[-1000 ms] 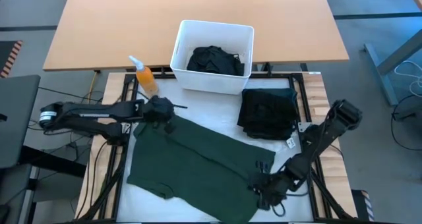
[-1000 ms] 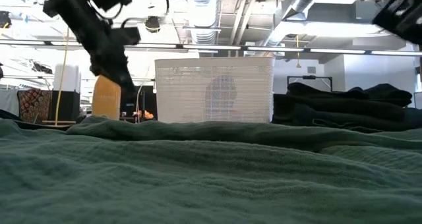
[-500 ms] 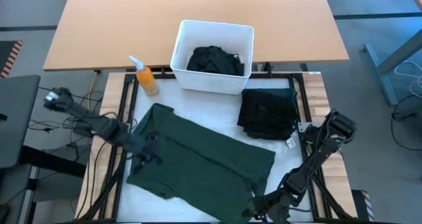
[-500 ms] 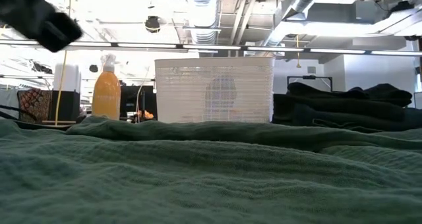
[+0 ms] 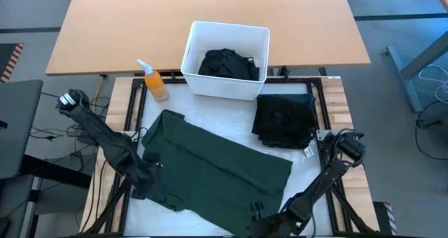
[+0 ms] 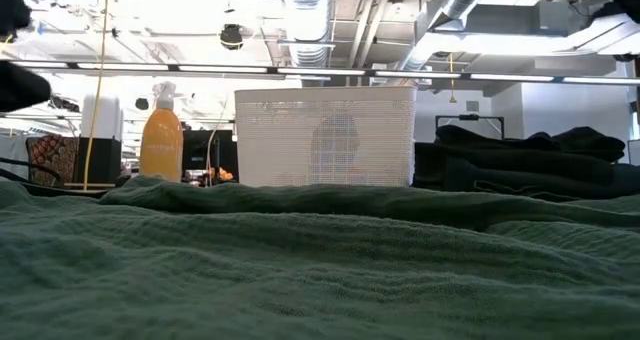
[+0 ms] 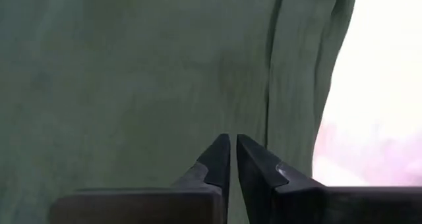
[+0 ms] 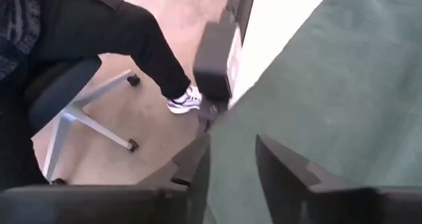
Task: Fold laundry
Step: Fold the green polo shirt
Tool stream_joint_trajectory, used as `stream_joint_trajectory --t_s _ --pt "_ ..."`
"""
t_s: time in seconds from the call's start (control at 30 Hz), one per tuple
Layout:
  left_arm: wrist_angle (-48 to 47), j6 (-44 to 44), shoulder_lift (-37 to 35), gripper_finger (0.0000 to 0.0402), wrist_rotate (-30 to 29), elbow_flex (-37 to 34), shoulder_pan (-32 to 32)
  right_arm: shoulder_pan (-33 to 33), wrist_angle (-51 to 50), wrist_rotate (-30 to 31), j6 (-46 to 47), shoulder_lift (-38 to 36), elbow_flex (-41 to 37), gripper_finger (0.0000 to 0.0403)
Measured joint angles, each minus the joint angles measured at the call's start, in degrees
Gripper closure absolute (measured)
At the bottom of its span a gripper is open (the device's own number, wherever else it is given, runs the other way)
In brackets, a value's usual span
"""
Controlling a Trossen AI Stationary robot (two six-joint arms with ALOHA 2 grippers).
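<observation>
While low, tools (image 7: 230, 159) at shirt (image 5: 210, 164)

So the count: one green garment (image 5: 217, 169) spread flat on the mat; one black pile (image 5: 284, 119) folded beside it; one more black garment (image 5: 227, 63) sitting in the bin, so three lots of laundry I can tell apart; how many pieces are in the folded pile, can't tell; one white bin (image 5: 193, 45); one orange spray bottle (image 5: 153, 81); two arms, so two grippers, left gripper (image 5: 143, 184) and right gripper (image 5: 269, 220), both at the near edge of the green one; two tables, the wooden table (image 5: 126, 28) behind and the work table (image 5: 336, 101); one person's leg (image 8: 142, 39) and one office chair (image 8: 62, 95) in the right wrist view.
</observation>
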Motion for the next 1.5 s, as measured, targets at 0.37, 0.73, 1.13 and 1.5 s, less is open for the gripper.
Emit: stream_joint_trajectory --t_s 0.37,0.73,1.13,1.5 --pt "-1.01 4.35 7.09 0.0282 4.2 0.0 -1.23 -0.93 -2.63 -0.02 0.06 9.99 11.21 0.0164" --pt "5.02 6.53 15.79 0.0232 5.56 0.28 -2.87 0.41 -10.69 0.04 6.25 11.39 13.41 0.0164" --pt "5.05 3.55 18.82 0.026 4.64 0.35 -2.87 1.34 -13.11 1.53 9.39 12.91 13.43 0.0196" --pt "5.37 -0.16 18.69 0.0394 4.75 0.47 -3.66 2.13 -14.13 0.8 14.77 14.38 13.59 0.0367"
